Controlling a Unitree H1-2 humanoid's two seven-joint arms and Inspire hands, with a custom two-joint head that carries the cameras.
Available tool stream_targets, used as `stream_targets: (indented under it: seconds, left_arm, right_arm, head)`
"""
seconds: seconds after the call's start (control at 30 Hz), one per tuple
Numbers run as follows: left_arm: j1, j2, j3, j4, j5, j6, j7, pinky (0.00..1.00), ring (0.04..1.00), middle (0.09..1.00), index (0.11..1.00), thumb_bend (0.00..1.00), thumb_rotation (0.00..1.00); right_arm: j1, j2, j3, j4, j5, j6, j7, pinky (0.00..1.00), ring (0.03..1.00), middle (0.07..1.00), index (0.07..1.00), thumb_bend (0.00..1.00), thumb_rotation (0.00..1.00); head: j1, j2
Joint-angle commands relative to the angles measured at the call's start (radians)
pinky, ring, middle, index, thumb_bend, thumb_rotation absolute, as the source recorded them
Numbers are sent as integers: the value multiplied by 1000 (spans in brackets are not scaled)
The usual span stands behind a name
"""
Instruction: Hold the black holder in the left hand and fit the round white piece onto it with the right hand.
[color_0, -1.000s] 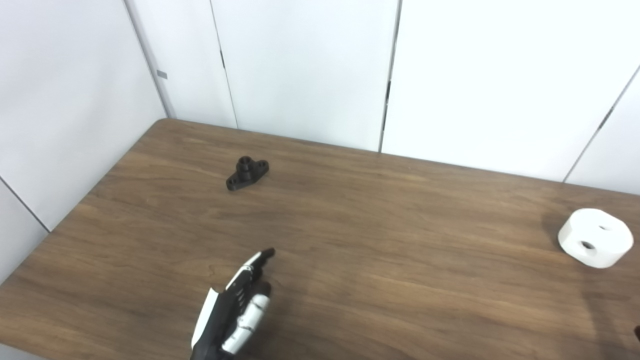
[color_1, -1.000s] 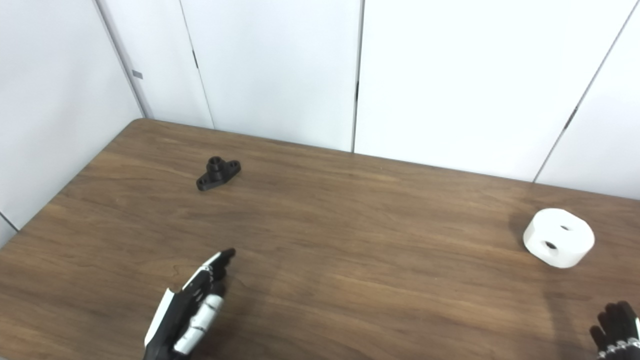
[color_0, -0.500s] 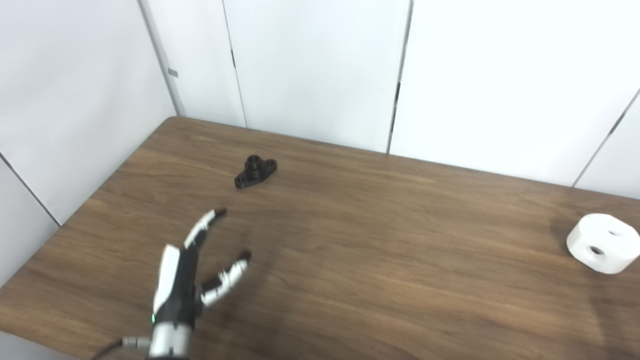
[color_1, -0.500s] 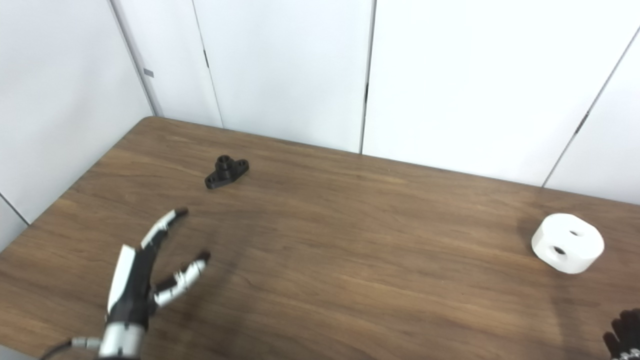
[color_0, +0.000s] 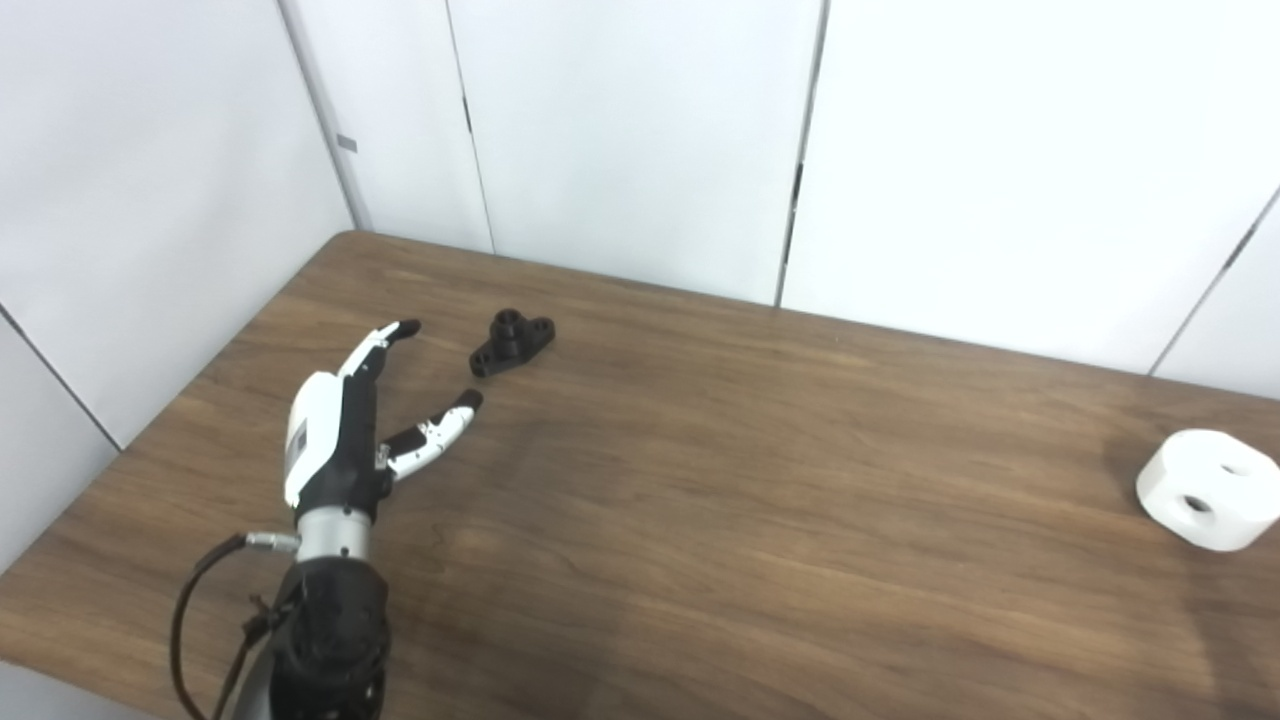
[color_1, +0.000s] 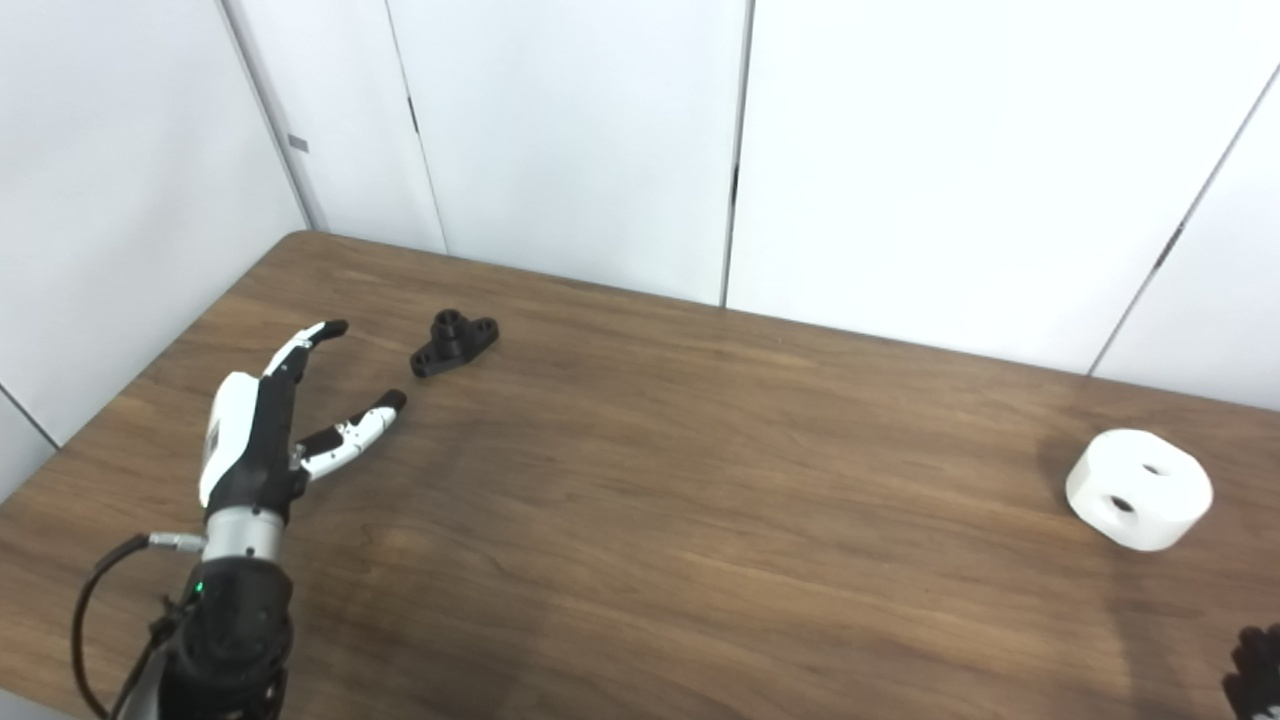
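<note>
The black holder (color_0: 512, 341), a small flanged piece with a raised round hub, lies on the wooden table (color_0: 700, 480) at the far left. My left hand (color_0: 345, 430) hovers just short of it, to its near left, open with fingers and thumb spread and nothing in them. The round white piece (color_0: 1207, 489), a thick disc with holes, rests at the table's right edge. Only the dark fingertips of my right hand (color_1: 1255, 672) show at the bottom right corner of the right eye view; I cannot make out how they stand.
White wall panels (color_0: 640, 140) stand close behind the table's far edge and along its left side. The table's rounded far-left corner lies just beyond the holder. A black cable (color_0: 200, 600) loops beside my left wrist.
My left hand has moved forward across the table toward the black holder, staying open. The holder and the white piece have not moved.
</note>
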Motion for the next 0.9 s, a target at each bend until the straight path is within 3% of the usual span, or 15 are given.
stream_targets:
  seconds: [0.0,0.27,0.53,0.63,0.87]
  left_arm:
    - [-55,37,-9,19,36,-18,12,882,941,924,852,737,304]
    - [-148,81,-24,160,65,-11,28,902,964,919,837,786,304]
    - [-245,148,-77,312,100,-8,27,925,964,918,815,833,331]
    - [-273,166,-101,360,119,3,27,942,960,916,810,839,324]
    - [-307,206,-162,455,168,-2,40,950,951,914,802,836,338]
  right_arm:
    - [33,40,39,82,-4,42,2,1000,990,965,960,576,1000]
    - [40,40,45,59,-15,65,-8,1000,1000,972,957,619,1000]
    - [39,41,48,74,-11,42,2,1000,1000,976,964,601,1000]
    - [36,30,54,78,-18,33,15,1000,1000,994,991,674,1000]
    - [37,32,54,77,5,36,24,1000,1000,1000,1000,688,1000]
  head:
    - [1,0]
    - [-3,2]
    - [-8,2]
    - [-12,4]
    - [-17,6]
